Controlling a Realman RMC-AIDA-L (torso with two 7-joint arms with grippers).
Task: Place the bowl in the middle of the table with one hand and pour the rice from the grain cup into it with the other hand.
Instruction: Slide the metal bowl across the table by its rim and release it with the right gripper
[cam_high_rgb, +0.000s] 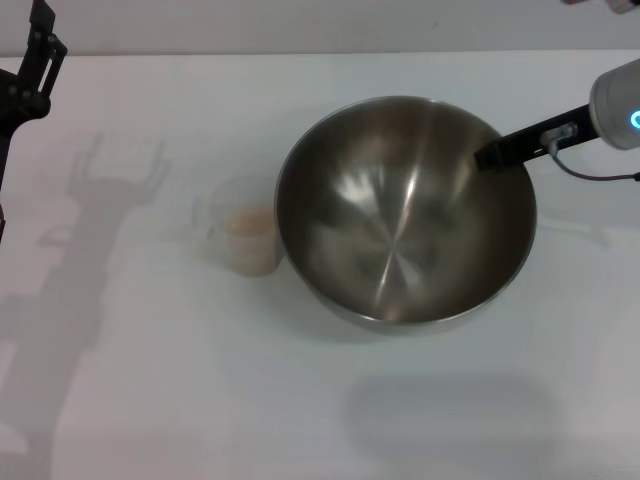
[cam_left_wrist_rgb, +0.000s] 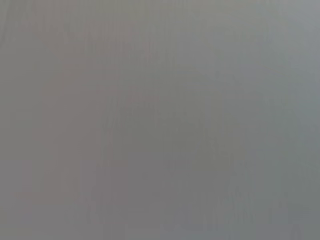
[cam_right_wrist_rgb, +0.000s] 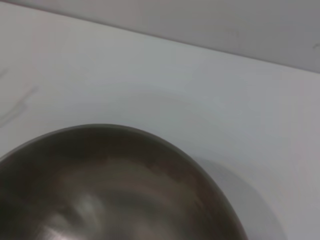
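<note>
White table (cam_high_rgb: 150, 400) carried the bowl (cam_high_rgb: 405, 212) near its middle, ready for filling; the right gripper (cam_high_rgb: 487, 157) reached over its right rim, finger state indeterminate; the grain cup (cam_high_rgb: 245, 227) of rice (cam_high_rgb: 250, 222) stood touching the bowl; the left gripper (cam_high_rgb: 42, 50) stayed clear, finger state indeterminate.

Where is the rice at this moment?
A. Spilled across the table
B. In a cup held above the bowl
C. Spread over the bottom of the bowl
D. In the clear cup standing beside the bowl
D: the head view shows the pale rice sitting in the clear cup, which stands on the table on the robot's left side of the bowl, whose shiny inside is bare.
</note>
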